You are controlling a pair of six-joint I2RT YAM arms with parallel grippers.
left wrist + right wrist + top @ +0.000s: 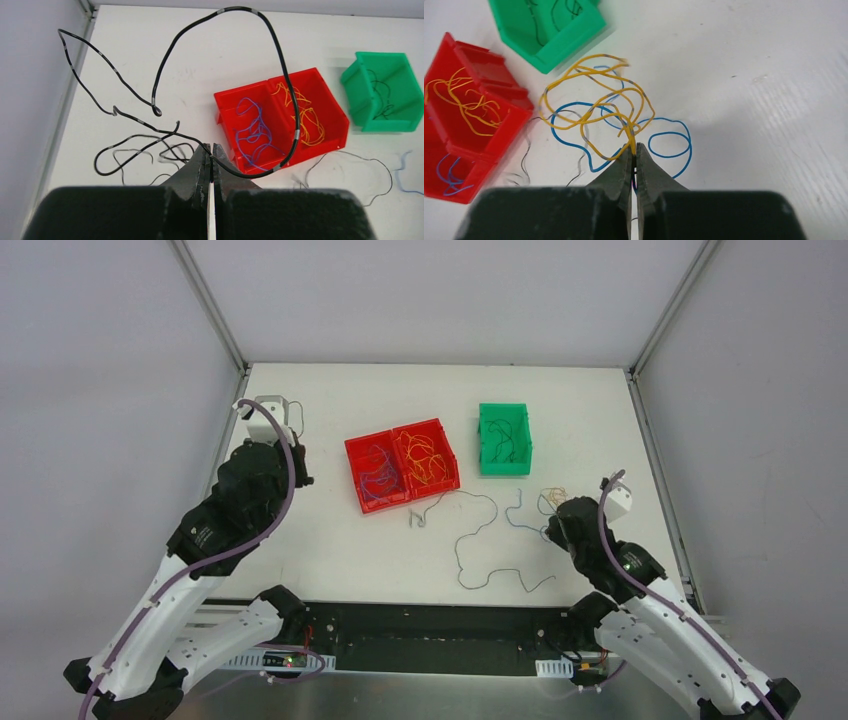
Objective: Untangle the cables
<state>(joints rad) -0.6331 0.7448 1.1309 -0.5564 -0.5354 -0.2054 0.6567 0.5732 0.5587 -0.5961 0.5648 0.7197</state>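
Note:
My left gripper is shut on a long black cable and holds it up in the air at the table's left, its loops hanging in front of the camera. My right gripper is low above the table on the right, shut on a strand of the yellow cable. That yellow cable lies tangled with a blue cable. Another thin black cable lies loose on the table between the arms.
A red two-compartment bin holds purple-blue wires on the left and orange ones on the right. A green bin behind my right gripper holds black wires. White walls close in the table on three sides.

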